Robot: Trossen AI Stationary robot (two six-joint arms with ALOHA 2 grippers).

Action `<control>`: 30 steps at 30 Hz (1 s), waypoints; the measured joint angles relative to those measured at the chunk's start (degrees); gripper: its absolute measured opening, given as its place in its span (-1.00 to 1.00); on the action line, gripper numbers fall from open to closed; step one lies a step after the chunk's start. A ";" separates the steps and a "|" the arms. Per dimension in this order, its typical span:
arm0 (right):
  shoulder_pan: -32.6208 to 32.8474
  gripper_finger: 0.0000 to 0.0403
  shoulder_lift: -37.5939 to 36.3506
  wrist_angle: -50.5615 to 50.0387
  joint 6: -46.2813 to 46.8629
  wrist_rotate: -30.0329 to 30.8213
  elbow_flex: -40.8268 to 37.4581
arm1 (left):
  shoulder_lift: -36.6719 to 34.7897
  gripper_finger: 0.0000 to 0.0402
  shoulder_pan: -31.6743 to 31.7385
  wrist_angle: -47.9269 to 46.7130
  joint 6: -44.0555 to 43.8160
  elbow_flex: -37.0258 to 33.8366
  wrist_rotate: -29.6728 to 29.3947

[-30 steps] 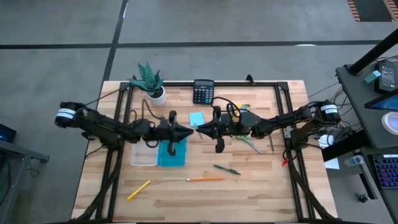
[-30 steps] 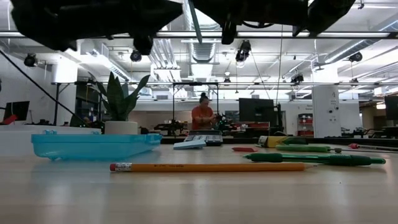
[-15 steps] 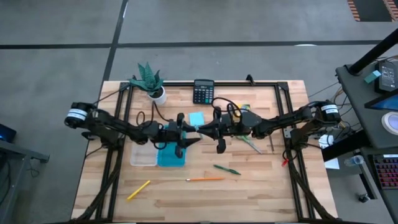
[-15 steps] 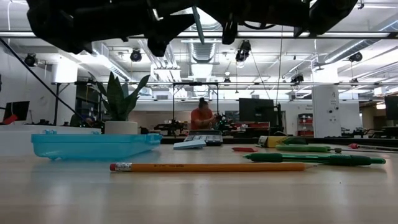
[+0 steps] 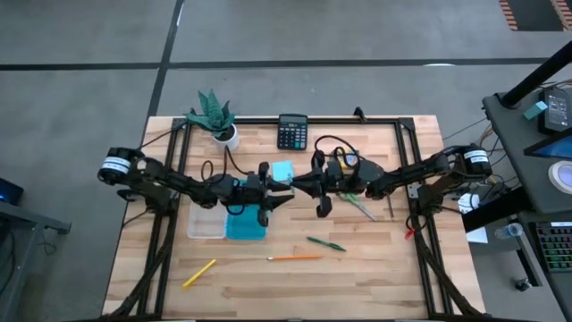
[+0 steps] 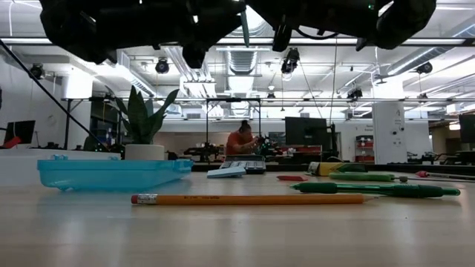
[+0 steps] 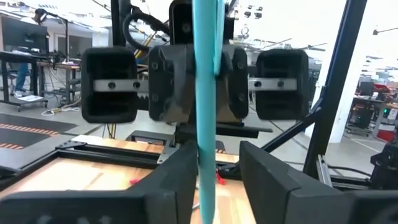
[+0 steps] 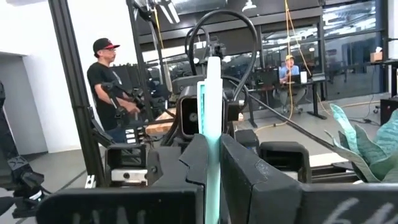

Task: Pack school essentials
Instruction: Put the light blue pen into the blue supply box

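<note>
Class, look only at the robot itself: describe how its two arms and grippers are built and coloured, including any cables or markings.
Both arms are black and slender, each with a white band near its shoulder joint. Looping black cables run along them. The left gripper and right gripper each end in two blocky black fingers; the gripper body shows silver rails with small screws.

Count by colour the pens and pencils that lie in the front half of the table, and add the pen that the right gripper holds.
Yellow pencil: 1
Orange pencil: 1
Green pen: 1
Teal pen, held in the right gripper: 1
Total: 4
</note>
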 joint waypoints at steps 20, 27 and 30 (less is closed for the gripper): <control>0.02 -0.83 0.11 0.00 -0.21 -0.07 0.00 | 0.00 -0.94 0.00 -0.44 0.19 1.23 -1.76; -0.63 -0.46 0.02 -0.87 2.14 -0.09 0.02 | 0.00 -0.95 -0.03 -0.57 0.10 1.23 -2.40; -1.10 -0.25 -0.70 -2.75 1.64 -0.07 0.02 | 0.00 -0.96 -0.04 -1.57 -1.49 1.21 -2.51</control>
